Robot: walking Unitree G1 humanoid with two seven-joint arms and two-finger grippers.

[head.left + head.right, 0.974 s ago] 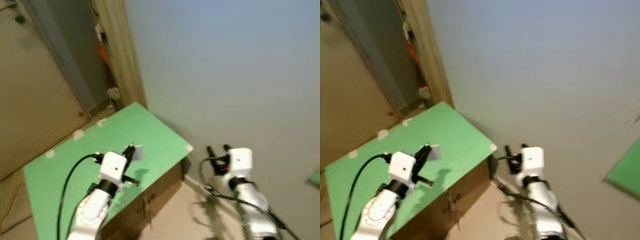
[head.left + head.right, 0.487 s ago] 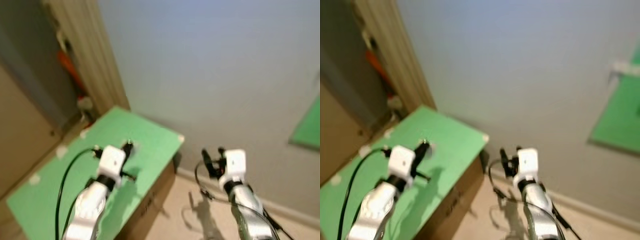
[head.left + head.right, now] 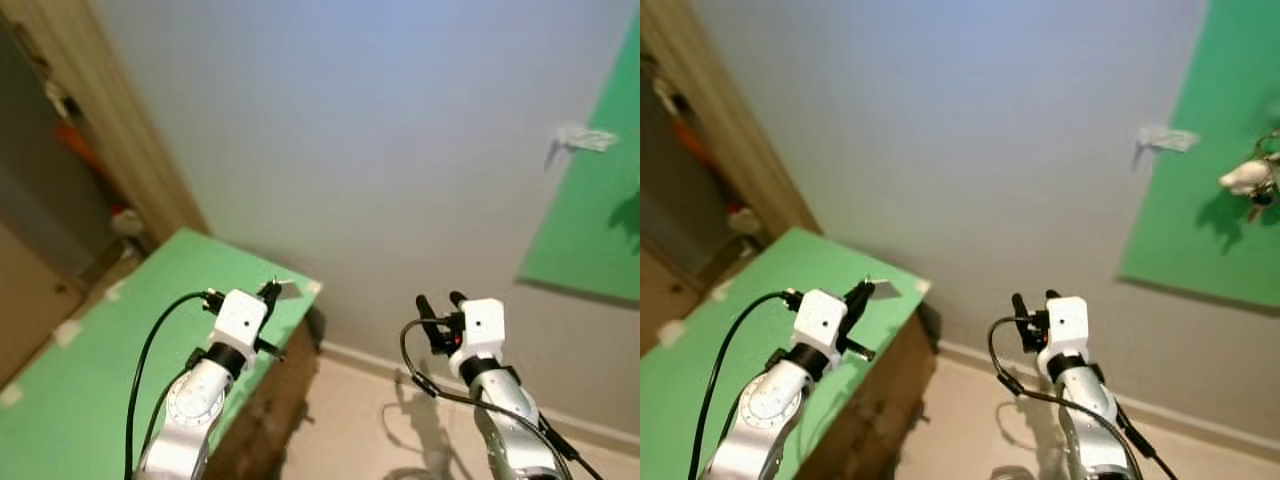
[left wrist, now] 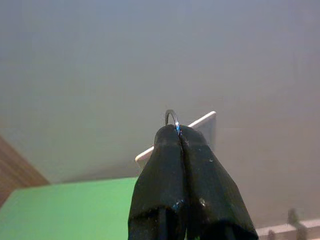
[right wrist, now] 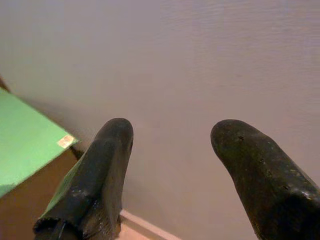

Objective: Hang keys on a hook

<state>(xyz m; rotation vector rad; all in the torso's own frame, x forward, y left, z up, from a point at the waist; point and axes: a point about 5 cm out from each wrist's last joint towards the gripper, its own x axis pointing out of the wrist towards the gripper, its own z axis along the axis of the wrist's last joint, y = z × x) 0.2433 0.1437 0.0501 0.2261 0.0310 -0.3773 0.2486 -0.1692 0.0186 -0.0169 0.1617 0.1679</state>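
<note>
My left gripper [image 3: 270,292] is raised over the corner of a green-topped cardboard box [image 3: 110,340] and is shut on the keys. Along its fingers, a thin metal key ring [image 4: 172,119] sticks out above the closed fingertips, with a pale flat tag [image 4: 202,125] behind it. A green panel [image 3: 1200,170] is fixed to the wall at the upper right, and a white hook [image 3: 1246,177] on it throws a shadow. My right gripper [image 3: 440,302] is held up before the bare wall, open, with nothing between its fingers [image 5: 107,165].
A grey wall [image 3: 380,150] fills the middle, with a white baseboard [image 3: 400,365] and beige floor below. A wooden door frame [image 3: 120,140] stands at the left. White tape [image 3: 582,138] holds the panel's left edge.
The view has swung right, bringing the green wall panel and hook into sight. Both arms keep their pose, and the left gripper still grips the keys.
</note>
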